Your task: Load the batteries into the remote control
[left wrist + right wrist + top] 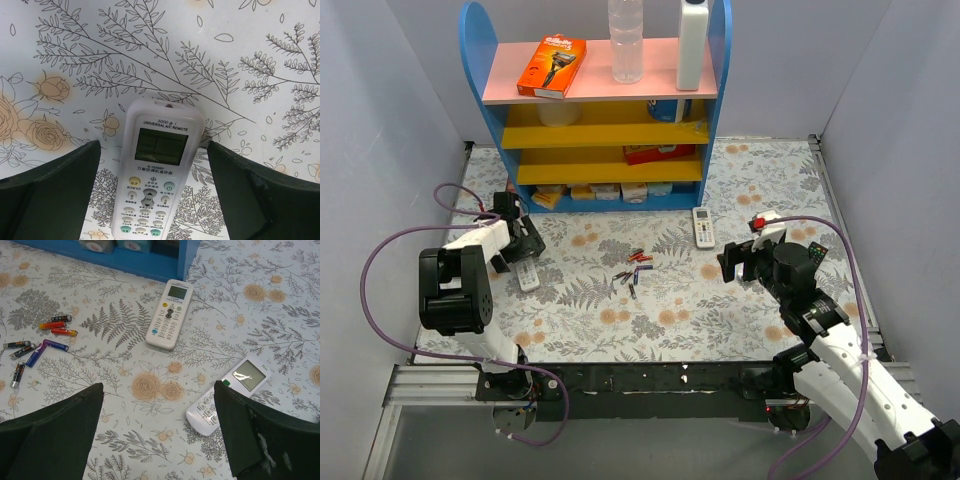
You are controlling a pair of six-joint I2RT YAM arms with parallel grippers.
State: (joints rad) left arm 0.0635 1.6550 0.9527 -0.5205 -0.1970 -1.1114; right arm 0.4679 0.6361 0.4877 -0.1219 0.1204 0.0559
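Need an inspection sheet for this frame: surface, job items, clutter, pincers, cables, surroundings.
Surface: floral tablecloth, flat; no spills seen.
Job's things: batteries loose in a cluster mid-table; remote control display-up between the left pincer's fingers, battery bay not visible.
Clutter: white remote by the right pincer; second A/C remote near the blue shelf; black remote by the right arm.
Pincers: left pincer open, fingers straddling the remote control without touching; right pincer open, holding nothing.
Cables: purple cable loops off the left arm; second purple cable arcs over the right arm; neither crosses the batteries.
Surroundings: blue shelf topped with razor box, clear bottle and white bottle; grey walls.
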